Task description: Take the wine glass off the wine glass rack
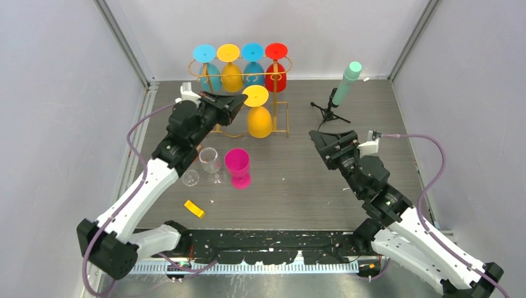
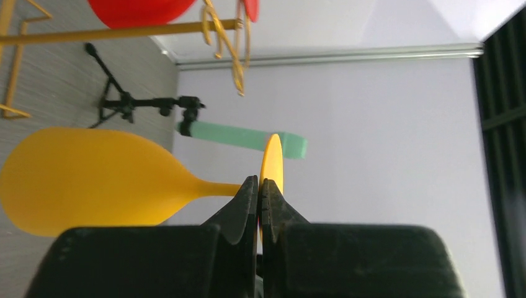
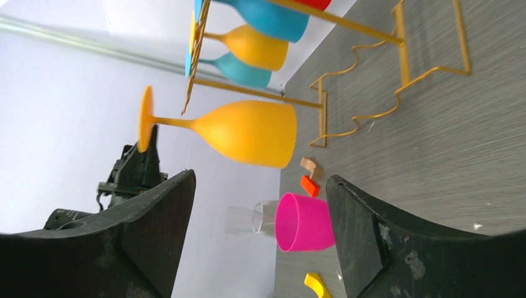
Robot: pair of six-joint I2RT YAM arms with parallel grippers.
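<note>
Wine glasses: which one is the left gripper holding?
The yellow glass out front, its foot pinched by the left gripper; the other four hang on the rack.

No text, label, brand, number or sign can be read in any view.

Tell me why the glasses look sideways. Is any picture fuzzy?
Top view: even light, nothing fuzzy, the yellow wine glass hangs upside down. Left wrist view: the camera is rolled, so that glass looks sideways. Right wrist view: sideways too; dark fingers fill the bottom corners.
</note>
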